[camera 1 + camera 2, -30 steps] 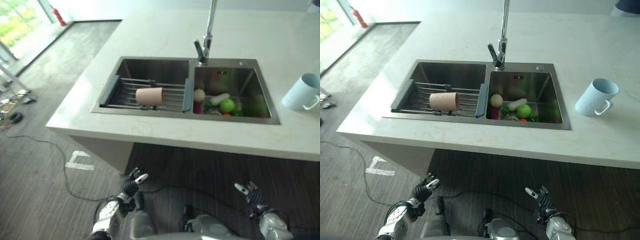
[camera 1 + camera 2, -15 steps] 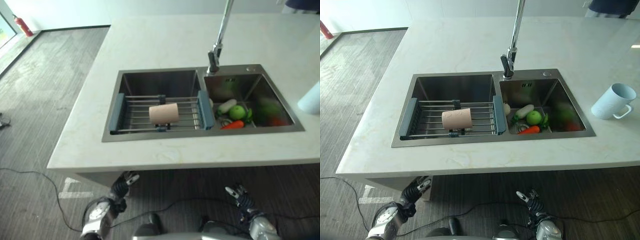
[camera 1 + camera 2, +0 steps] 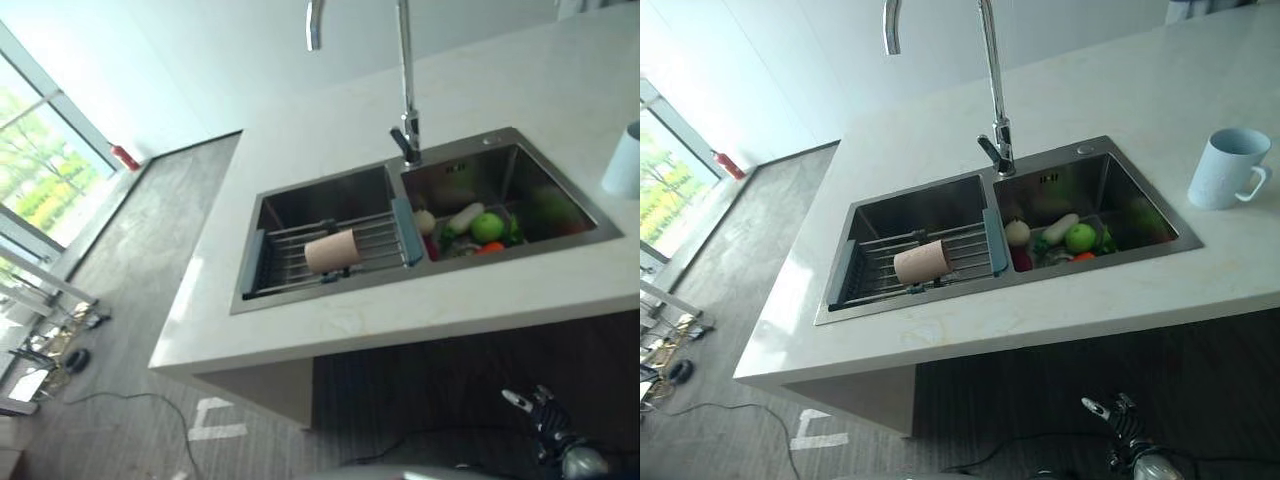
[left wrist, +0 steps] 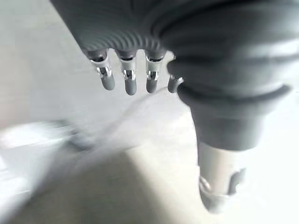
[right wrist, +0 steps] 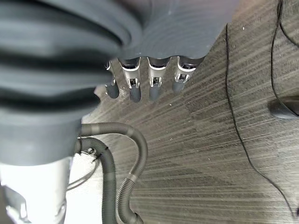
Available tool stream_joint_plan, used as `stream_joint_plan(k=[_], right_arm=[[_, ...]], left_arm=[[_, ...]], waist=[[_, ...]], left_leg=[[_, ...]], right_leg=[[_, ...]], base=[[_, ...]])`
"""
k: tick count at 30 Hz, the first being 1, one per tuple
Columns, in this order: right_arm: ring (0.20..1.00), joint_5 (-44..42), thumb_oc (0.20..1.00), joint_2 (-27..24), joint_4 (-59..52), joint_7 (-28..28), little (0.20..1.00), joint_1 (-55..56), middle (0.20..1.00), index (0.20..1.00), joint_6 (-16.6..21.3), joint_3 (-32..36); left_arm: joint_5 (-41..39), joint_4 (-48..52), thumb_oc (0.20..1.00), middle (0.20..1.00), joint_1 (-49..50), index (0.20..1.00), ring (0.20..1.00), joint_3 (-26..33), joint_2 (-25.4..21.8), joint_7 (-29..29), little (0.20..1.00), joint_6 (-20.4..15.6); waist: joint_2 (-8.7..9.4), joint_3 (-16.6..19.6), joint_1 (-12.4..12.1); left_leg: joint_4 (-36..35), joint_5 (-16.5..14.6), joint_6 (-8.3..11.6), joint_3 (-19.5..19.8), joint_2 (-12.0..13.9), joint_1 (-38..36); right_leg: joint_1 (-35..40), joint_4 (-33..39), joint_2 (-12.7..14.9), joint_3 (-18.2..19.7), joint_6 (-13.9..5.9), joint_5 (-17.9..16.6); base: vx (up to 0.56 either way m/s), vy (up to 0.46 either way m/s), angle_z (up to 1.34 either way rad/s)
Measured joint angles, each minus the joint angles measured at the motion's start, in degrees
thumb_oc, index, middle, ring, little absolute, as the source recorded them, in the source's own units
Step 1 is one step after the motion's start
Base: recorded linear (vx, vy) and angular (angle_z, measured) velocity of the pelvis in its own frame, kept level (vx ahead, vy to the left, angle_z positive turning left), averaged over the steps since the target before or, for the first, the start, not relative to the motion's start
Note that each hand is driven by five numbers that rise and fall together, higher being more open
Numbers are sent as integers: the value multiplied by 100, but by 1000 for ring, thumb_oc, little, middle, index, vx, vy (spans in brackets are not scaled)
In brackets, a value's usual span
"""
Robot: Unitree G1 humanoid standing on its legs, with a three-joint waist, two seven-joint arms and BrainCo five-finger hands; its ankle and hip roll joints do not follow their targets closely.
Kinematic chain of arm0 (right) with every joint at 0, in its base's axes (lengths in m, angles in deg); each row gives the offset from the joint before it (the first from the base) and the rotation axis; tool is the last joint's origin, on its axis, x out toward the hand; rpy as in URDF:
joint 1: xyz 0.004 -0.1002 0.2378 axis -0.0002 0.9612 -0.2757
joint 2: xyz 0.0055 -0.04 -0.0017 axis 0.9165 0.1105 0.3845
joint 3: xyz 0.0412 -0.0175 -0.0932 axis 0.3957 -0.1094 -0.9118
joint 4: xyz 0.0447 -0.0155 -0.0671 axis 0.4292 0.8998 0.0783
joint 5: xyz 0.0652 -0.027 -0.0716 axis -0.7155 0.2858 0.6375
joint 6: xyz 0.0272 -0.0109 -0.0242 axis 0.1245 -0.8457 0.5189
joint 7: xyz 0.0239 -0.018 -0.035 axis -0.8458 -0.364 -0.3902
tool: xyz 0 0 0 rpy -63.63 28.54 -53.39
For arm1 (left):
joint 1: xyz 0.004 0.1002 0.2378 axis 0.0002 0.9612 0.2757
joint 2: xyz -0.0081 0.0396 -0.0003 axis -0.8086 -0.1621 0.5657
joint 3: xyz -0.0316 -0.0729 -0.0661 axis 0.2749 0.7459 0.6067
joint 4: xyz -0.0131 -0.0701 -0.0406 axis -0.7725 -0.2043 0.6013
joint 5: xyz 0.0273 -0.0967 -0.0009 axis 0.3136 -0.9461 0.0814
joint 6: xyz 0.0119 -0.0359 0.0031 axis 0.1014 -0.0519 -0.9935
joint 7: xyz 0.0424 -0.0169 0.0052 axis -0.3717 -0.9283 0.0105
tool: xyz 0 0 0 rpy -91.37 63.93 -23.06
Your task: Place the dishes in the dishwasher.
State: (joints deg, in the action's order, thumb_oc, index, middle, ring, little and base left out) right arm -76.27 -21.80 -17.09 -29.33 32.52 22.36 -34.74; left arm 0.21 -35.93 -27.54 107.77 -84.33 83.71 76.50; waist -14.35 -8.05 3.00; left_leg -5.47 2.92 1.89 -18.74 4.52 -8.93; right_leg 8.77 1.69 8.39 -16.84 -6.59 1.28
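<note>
Right wrist view: right hand (image 5: 154, 70) open, empty.

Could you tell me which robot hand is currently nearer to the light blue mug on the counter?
Right. The right robot hand hangs low before the counter, below the light blue mug. The left robot hand hangs over the floor; its distance cannot be judged.

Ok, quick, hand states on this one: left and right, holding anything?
Left hand: open, fingers relaxed, holding nothing.
Right hand: open, fingers relaxed, holding nothing, hanging low above the floor.
</note>
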Motion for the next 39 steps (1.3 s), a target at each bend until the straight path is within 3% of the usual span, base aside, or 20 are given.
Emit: stream_joint_plan(k=[2,4,5,6,9,14,17,18,23,26,32,33,36,39], right_arm=[[1000,-3,1000,-104,-13,56,1000,58,1000,1000,-41,-36],[1000,-11,1000,-78,-31,97,1000,109,1000,1000,-103,-48],[1000,-13,1000,-71,-32,110,1000,130,1000,1000,-118,-79],[1000,-20,1000,-9,-67,181,1000,144,1000,1000,-115,-69],[1000,-38,1000,101,-154,298,1000,233,1000,1000,-91,-63],[1000,-234,1000,546,-285,350,1000,306,1000,1000,-80,-61],[1000,-233,1000,799,-371,333,1000,432,1000,1000,-56,-51],[1000,-232,1000,912,-376,327,1000,465,1000,1000,-55,-54],[1000,-216,1000,1053,-400,182,1000,577,1000,1000,-56,-61],[1000,-102,1000,1015,-353,99,1000,610,1000,1000,-57,-18],[1000,3,1000,697,-339,-4,1000,553,1000,1000,-59,-35],[1000,0,1000,616,-366,-39,1000,503,1000,1000,-59,-33],[1000,-3,1000,568,-453,-95,1000,237,1000,1000,-57,-28],[1000,-2,1000,567,-453,-179,1000,-4,1000,1000,-60,-39]], left_arm=[[104,-24,1000,1000,-181,1000,1000,387,-854,-126,1000,-194],[76,148,1000,1000,-249,1000,1000,640,-1189,-330,1000,-558],[36,188,1000,1000,-316,1000,1000,1037,-1349,-456,1000,-594],[-55,497,1000,1000,-312,1000,1000,1538,-1551,-697,1000,-885],[-77,1658,1000,1000,-324,1000,1000,1939,-1832,-1446,1000,-1640],[-12,3832,1000,1000,-687,1000,1000,1712,-1840,-2277,1000,-2971],[567,5509,1000,1000,-974,1000,1000,884,-1755,-2488,1000,-3426],[841,5934,1000,1000,-1133,1000,1000,506,-1669,-2412,1000,-3606],[1397,6896,1000,1000,-1402,1000,1000,-379,-1319,-1614,1000,-3783],[2048,7218,1000,1000,-1579,1000,1000,-959,-1301,-998,1000,-3767],[3185,7161,1000,1000,-2128,1000,1000,-1691,-1400,-878,1000,-3641],[3354,7073,1000,1000,-2310,1000,1000,-1812,-1411,-877,1000,-3621],[3357,6957,1000,1000,-2867,1000,1000,-2075,-1516,-876,1000,-3421],[3616,6580,1000,1000,-3402,1000,1000,-2784,-1571,-851,1000,-3128]], waist=[[-88,19,-5],[-133,40,-17],[-69,20,-23],[-5,10,-60],[158,29,-211],[713,79,-310],[1070,78,-307],[1096,71,-286],[1140,57,-29],[1004,-4,163],[883,-242,305],[833,-333,312],[979,-805,385],[1039,-1209,467]], left_leg=[[-1,-9,-10,1,-43,12],[25,-10,-14,47,-68,29],[27,-11,-12,88,-73,52],[33,-1,-3,110,-63,73],[34,1,-1,148,-63,89],[34,11,17,243,-19,91],[35,11,19,226,-13,83],[34,10,19,220,-15,80],[35,0,33,41,18,82],[34,-6,40,-90,47,80],[33,-5,50,-359,70,243],[34,19,31,-391,60,331],[36,104,-12,-508,44,624],[36,132,-45,-544,29,704]], right_leg=[[-5,12,38,-8,-21,-13],[-12,-17,70,-46,-61,-24],[-14,-28,69,-96,-69,-26],[-37,-75,64,-122,-67,-25],[-109,-239,86,-139,-49,53],[-120,-382,63,-245,-15,173],[-124,-385,56,-231,-12,175],[-122,-382,59,-223,-12,175],[-223,-326,4,-26,15,74],[-214,-104,-69,120,28,-60],[-420,144,-117,381,-2,-268],[-521,161,-110,412,40,-359],[-831,236,-111,529,66,-579],[-924,255,-94,550,56,-633]], base=[[-5,-20,0],[-22,-79,10],[-21,-81,18],[-13,-96,15],[9,-111,8],[30,-76,10],[56,-38,-2],[63,-21,-9],[20,13,-21],[53,44,-26],[-21,53,-23],[-115,68,-16],[-165,99,-19],[-78,34,-8]])
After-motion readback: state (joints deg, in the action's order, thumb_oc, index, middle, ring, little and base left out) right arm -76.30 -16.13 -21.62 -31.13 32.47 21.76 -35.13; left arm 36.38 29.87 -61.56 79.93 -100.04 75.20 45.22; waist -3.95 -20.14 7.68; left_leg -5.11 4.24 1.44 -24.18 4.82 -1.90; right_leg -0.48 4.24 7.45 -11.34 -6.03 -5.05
